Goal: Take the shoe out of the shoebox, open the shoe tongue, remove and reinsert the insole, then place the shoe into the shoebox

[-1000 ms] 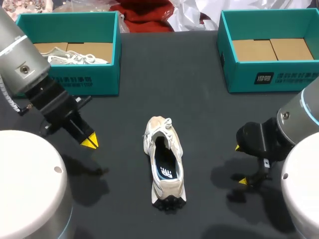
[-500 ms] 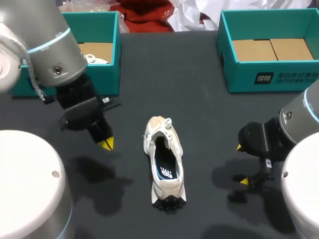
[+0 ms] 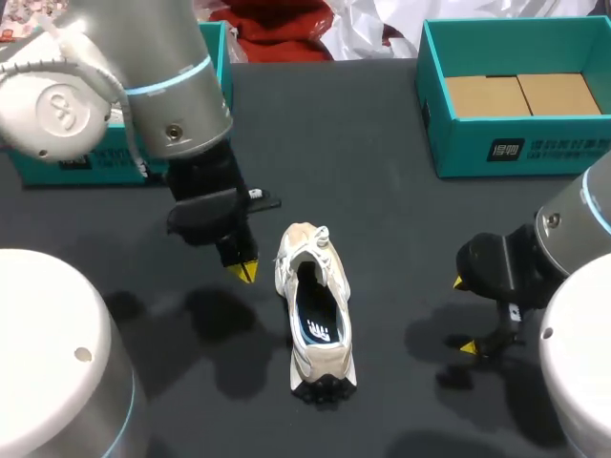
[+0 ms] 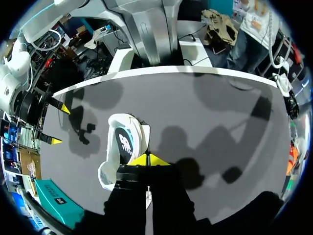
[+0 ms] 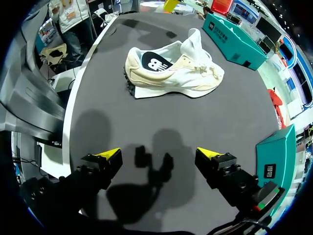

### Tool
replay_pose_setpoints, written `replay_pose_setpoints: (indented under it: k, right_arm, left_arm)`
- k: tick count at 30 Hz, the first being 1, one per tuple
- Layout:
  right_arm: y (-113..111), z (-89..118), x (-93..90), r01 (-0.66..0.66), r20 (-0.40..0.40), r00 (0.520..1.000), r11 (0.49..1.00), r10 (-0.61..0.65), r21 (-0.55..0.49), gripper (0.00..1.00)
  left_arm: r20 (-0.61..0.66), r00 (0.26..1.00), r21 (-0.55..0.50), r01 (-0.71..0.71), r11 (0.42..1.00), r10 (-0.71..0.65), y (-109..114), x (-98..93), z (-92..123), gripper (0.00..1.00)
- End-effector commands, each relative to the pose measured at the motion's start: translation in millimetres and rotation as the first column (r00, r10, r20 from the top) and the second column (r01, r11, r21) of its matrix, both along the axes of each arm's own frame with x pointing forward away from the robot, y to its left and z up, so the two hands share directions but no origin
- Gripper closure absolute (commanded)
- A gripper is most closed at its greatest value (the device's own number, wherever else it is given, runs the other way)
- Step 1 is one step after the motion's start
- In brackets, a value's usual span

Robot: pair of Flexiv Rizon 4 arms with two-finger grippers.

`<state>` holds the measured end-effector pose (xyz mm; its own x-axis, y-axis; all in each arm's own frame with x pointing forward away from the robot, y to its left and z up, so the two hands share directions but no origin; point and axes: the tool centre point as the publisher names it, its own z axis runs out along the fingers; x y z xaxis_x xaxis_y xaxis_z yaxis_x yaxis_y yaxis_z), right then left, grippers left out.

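Black, matt cloth covers the table [image 3: 382, 210], and both arms stand over it. The left gripper [image 4: 148, 159] is clenched on nothing, its two yellow tips pressed together into one point. It hangs just beside the shoe [image 3: 313, 310], at the shoe's left flank near the laces [image 3: 320, 239]. It does not touch the shoe. The right gripper [image 5: 159, 154] is released, with its fingers wide apart and only bare cloth between them. It is well apart from the shoe, on the shoe's right side.

The shoe, cream and white, stands on its sole in the middle of the table, the dark heel towards the robot and the toe towards the far side. The insole [image 3: 316, 324] lies inside the opening, dark with a white mark on it. The tongue [image 5: 194, 41] stands up ahead of the opening.

At the far left corner the left shoebox [image 3: 215, 57], teal, is mostly hidden behind the left arm. At the far right the right shoebox [image 3: 516, 143], also teal, is open and shows brown cardboard [image 3: 520, 95] inside. Its front wall has black print. Bare cloth lies between the shoe and both boxes, and also between the shoe and the right gripper. The table's near edge is pale, and the heel is not far from it.
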<state>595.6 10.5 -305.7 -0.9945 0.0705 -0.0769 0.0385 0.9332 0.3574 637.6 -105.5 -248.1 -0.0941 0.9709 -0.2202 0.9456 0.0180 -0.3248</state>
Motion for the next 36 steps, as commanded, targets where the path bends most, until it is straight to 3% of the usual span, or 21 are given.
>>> replay_pose_setpoints:
  k: [1,7,14,20,36]
  right_arm:
    - [-1,1,-3.2,0.002,0.004,1.0,1.0,-0.002,0.0,0.0]
    - [-1,1,-3.2,0.002,0.004,1.0,1.0,-0.002,0.0,0.0]
    - [-22,9,4.0,-0.029,0.019,0.999,1.0,0.029,-0.013,0.0]
    - [-32,10,9.8,-0.036,0.012,0.999,0.999,0.036,-0.018,0.0]
    - [-33,9,10.4,-0.038,0.011,0.999,0.999,0.038,-0.009,0.0]
  left_arm:
    - [-0.018,0.999,0.123,0.045,0.991,-0.043,-13,7.7,-3,1.0]
    - [-0.037,0.995,0.131,0.093,0.987,-0.089,-32,7.0,-15,1.0]
    - [-0.061,0.987,0.163,0.156,0.974,-0.148,-54,1.6,-41,1.0]
    - [-0.094,0.976,0.167,0.212,0.963,-0.198,-60,-6.0,-58,1.0]
    - [-0.083,0.953,0.233,0.302,0.924,-0.291,-62,-26.5,-87,1.0]
